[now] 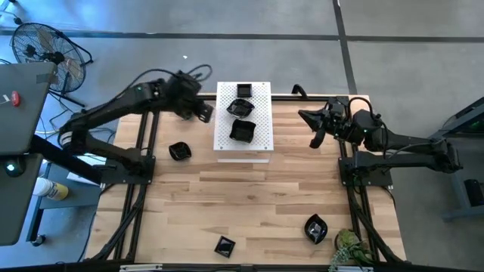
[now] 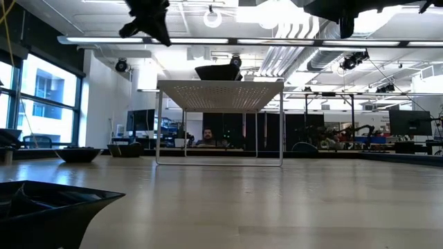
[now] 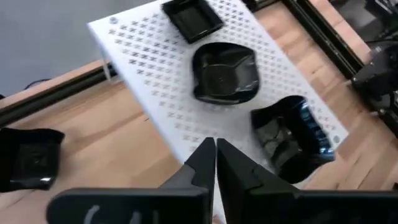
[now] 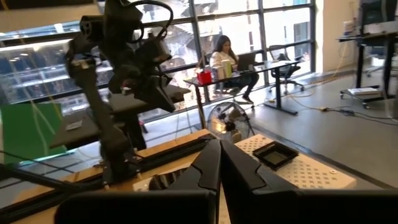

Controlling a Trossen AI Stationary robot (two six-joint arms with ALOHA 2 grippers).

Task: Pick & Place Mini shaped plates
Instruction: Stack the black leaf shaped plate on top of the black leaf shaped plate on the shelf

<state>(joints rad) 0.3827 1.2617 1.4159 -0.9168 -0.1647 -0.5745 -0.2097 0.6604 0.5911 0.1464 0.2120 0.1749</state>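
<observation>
- The worktop is pale wooden planking inside a black metal frame, standing on a grey concrete floor.
- A black cage fan stands on the floor off the far left corner; a small green plant sits at the near right corner.
- In the low view the room beyond is an open hall with big windows, ceiling lights and desks; a person sits far back behind the raised board. The right wrist view shows another seated person at a desk by the windows.
- A white perforated rectangular board on thin legs stands at the far middle of the worktop.
- Three small glossy black mini plates rest on the board: a square one at its far end, a rounded one in the middle, and a wavy-edged one toward its near end.
- Two other black mini plates lie on the wood left of the board; two more lie near the front edge, one at the middle and one to the right.
- The left claw hangs in the air just off the board's left side, fingers pressed together, holding nothing.
- The right claw waits raised over the far right of the worktop, fingers together and empty.
</observation>
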